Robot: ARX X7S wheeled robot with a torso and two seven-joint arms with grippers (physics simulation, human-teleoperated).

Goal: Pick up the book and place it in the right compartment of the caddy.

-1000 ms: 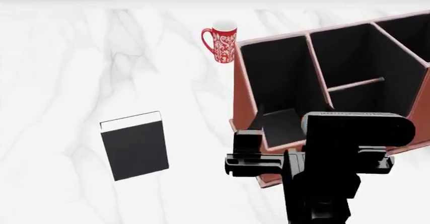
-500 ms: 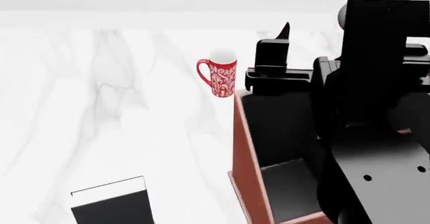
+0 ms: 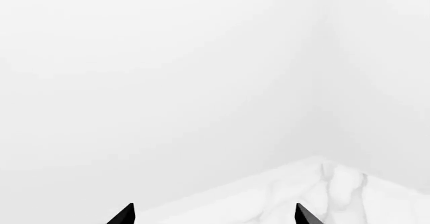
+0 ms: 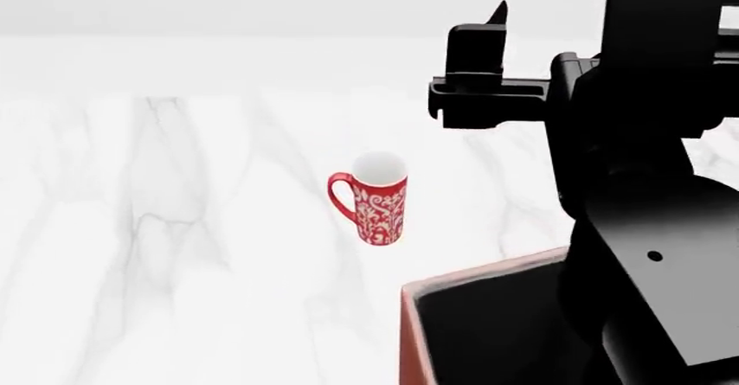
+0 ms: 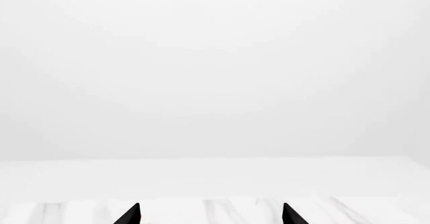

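Observation:
The book is out of view in every frame. Only the far left corner of the caddy (image 4: 411, 342) shows at the bottom right of the head view, with a reddish-brown wall, a pale rim and a black inside. My right arm is raised high above it, one of its fingers (image 4: 476, 52) pointing up. In the right wrist view my right gripper (image 5: 211, 216) is open, with nothing between its tips and only the white wall and far tabletop ahead. My left gripper (image 3: 213, 216) is open too and faces a table corner (image 3: 323, 181); it does not show in the head view.
A red-and-white patterned mug (image 4: 375, 208) stands upright on the white marble table (image 4: 173, 229), left of and beyond the caddy's corner. The right arm's black body (image 4: 658, 229) blocks the right side of the head view.
The head view has swung upward: the mug slid down the picture and the book dropped out at the bottom. The right arm rose from in front of the caddy to high above it.

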